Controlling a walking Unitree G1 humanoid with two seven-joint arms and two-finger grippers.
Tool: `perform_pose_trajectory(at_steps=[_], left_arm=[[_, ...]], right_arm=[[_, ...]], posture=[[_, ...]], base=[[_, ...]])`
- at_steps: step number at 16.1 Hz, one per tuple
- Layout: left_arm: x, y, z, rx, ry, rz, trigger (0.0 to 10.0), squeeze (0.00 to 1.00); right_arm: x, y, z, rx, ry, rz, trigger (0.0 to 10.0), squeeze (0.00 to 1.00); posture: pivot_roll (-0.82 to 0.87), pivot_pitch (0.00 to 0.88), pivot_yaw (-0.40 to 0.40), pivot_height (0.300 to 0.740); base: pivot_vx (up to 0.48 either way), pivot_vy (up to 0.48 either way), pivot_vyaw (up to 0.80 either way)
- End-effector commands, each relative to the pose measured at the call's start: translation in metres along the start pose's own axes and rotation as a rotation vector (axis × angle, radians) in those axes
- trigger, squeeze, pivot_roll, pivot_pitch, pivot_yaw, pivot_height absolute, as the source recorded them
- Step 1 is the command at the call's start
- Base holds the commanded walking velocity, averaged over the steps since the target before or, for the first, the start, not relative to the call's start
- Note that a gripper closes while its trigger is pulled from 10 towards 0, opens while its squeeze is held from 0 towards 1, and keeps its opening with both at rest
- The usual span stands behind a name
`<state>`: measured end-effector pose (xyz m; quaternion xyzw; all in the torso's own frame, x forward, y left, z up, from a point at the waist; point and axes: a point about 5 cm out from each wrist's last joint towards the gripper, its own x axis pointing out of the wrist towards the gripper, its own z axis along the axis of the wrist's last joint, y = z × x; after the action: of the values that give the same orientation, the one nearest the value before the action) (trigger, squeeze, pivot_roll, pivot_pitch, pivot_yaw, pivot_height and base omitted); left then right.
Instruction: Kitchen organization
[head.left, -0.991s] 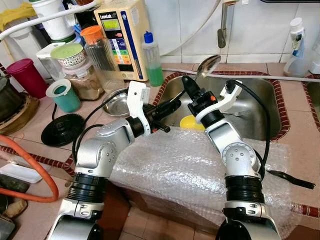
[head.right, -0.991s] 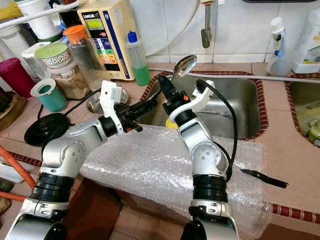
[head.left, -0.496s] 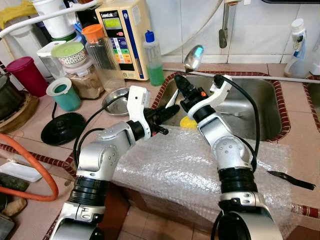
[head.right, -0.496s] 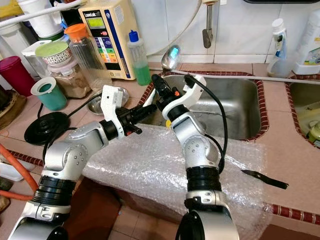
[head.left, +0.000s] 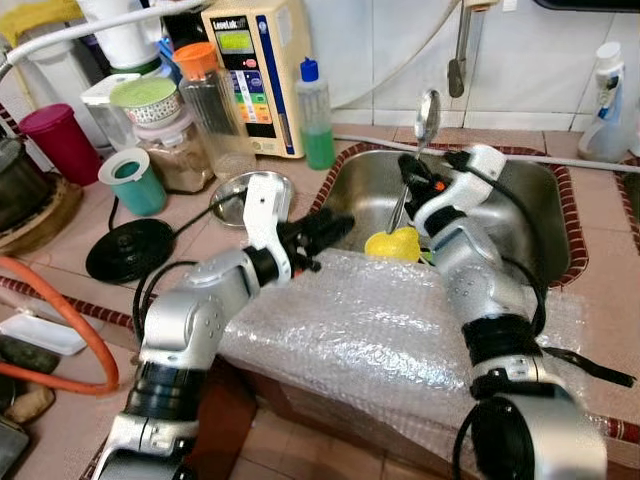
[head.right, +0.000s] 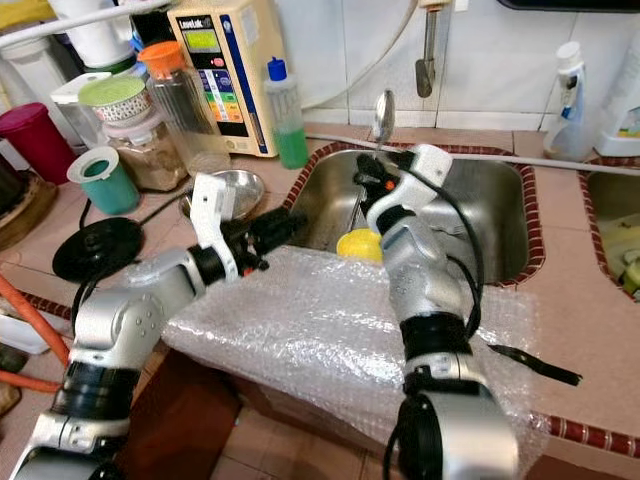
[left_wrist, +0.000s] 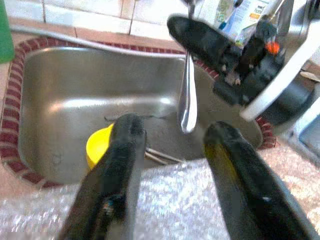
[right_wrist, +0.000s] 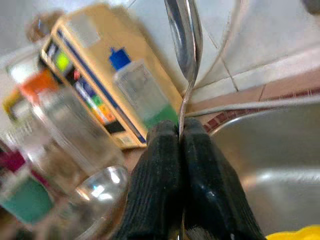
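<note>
Right end effector (head.left: 413, 178) pinches spoon (head.left: 427, 112) mid-handle, upright above sink (head.left: 540, 215); light, stiff, slick steel, so grip near the neck. Left end effector (head.left: 322, 232) wide, empty, nr sink rim

Silver arms (head.left: 190, 310), black cables, black jaws.

White tiled wall (head.left: 390, 40), terracotta tile counter (head.left: 80, 250).
</note>
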<state>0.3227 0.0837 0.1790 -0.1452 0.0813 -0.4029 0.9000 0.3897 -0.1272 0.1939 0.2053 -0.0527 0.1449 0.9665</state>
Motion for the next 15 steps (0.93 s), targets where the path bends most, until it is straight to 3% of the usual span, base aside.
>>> perform_pose_trajectory(at_steps=[1,2,3,6,7,9,12,15], left_arm=[[-0.006,0.002,0.003,0.036,0.007,0.017,10.0,1.00],[-0.010,0.003,0.001,0.049,0.019,0.030,10.0,1.00],[-0.011,0.004,0.000,0.058,0.028,0.040,10.0,1.00],[-0.017,0.006,-0.006,0.068,0.051,0.071,10.0,1.00],[-0.018,0.003,-0.009,0.070,0.059,0.068,10.0,1.00],[-0.019,0.001,-0.010,0.072,0.063,0.066,10.0,1.00],[-0.019,0.000,-0.011,0.075,0.071,0.066,10.0,1.00],[-0.019,-0.004,-0.015,0.081,0.089,0.049,10.0,1.00]], right_arm=[[0.006,0.011,0.001,-0.100,0.013,0.045,0.0,0.00],[0.007,0.005,-0.002,-0.317,0.053,0.059,0.0,0.00],[0.006,0.002,-0.002,-0.433,0.057,0.062,0.0,0.00],[0.008,-0.002,-0.002,-0.648,0.085,0.102,0.0,0.00],[0.007,-0.011,-0.008,-0.771,0.137,0.088,0.0,0.00],[0.002,-0.029,-0.010,-0.904,0.206,0.016,0.0,0.00],[-0.006,-0.055,-0.005,-0.957,0.259,-0.103,0.0,0.00],[-0.017,-0.073,-0.010,-1.005,0.343,-0.143,0.2,0.00]], posture=[[0.18,0.000,0.134,0.740],[0.20,0.000,0.128,0.740],[0.20,0.000,0.124,0.740],[0.22,0.000,0.115,0.740],[0.22,0.000,0.114,0.740],[0.22,0.000,0.114,0.740],[0.23,0.000,0.115,0.740],[0.22,0.000,0.123,0.740]], base=[[0.000,0.000,0.00],[0.000,0.000,0.00],[0.000,0.000,0.00],[0.000,0.000,0.00],[0.000,0.000,0.00],[0.000,0.000,0.00],[0.000,0.000,0.00],[0.000,0.000,0.00]])
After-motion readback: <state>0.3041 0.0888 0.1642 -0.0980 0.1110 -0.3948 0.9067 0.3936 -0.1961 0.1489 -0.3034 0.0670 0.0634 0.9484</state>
